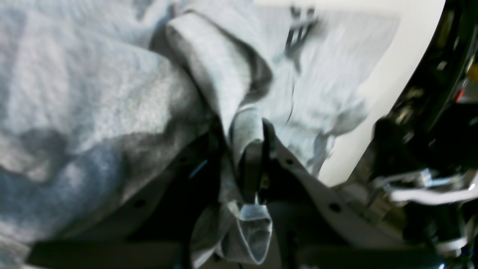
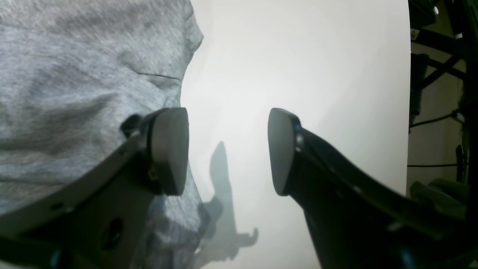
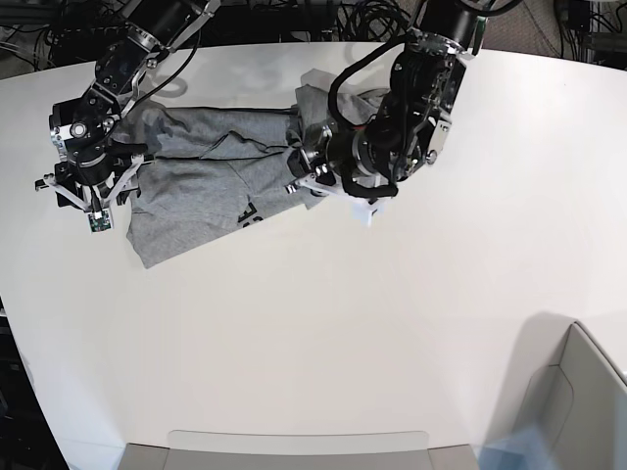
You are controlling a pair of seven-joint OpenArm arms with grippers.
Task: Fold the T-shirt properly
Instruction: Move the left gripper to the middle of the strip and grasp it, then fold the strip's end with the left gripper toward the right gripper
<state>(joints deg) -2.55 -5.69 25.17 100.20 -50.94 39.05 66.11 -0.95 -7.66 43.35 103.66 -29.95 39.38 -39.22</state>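
The heather-grey T-shirt (image 3: 206,171) lies crumpled across the back left of the white table (image 3: 323,323), with a bit of black lettering (image 3: 250,213) showing near its front hem. My left gripper (image 3: 302,176) is at the shirt's right end. In the left wrist view it (image 1: 248,130) is shut on a bunched fold of the T-shirt (image 1: 93,93), and a cloth end hangs behind the fingers. My right gripper (image 3: 93,201) is at the shirt's left edge. In the right wrist view it (image 2: 227,149) is open and empty, one finger over the T-shirt (image 2: 74,74), the other over bare table.
A grey bin edge (image 3: 294,450) runs along the table's front and another grey bin (image 3: 578,401) stands at the front right. Cables and dark frame parts (image 3: 294,15) lie behind the table's far edge.
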